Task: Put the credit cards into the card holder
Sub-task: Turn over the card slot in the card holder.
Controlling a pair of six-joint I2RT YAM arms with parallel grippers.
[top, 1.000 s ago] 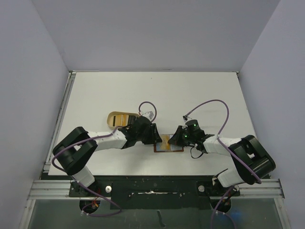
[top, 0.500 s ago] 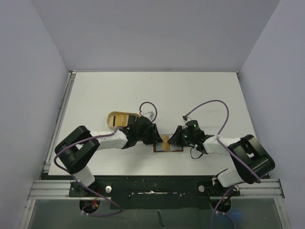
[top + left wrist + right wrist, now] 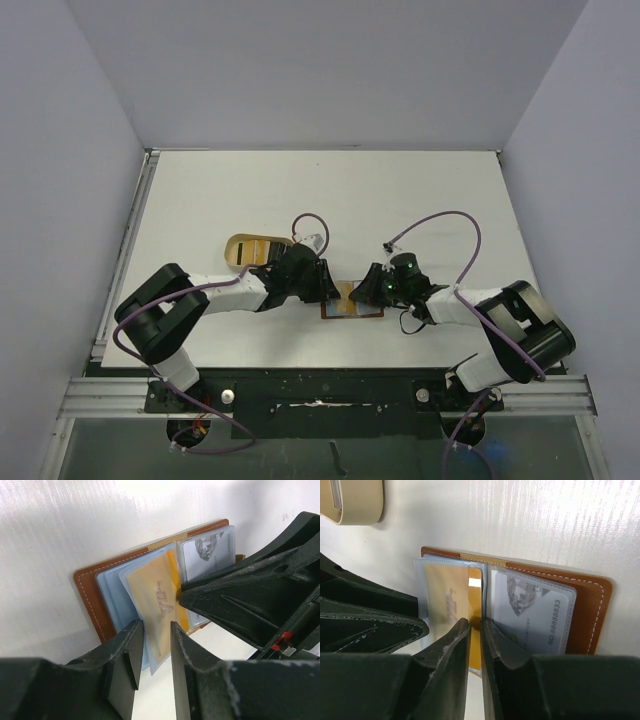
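two grippers stood nose to nose over the brown leather card holder [image 3: 352,301], which lay spread open on the white table [image 3: 400,200] near its front edge, with a tan tray [image 3: 250,250] a little way off to its left. the left gripper [image 3: 154,627] had its jaws slightly apart on either side of a clear sleeve's edge, a gold card [image 3: 152,587] inside it, while the right gripper [image 3: 475,625] showed only a slit between its jaws at the fold. one grey card [image 3: 535,610] sat sleeved on the other leaf.
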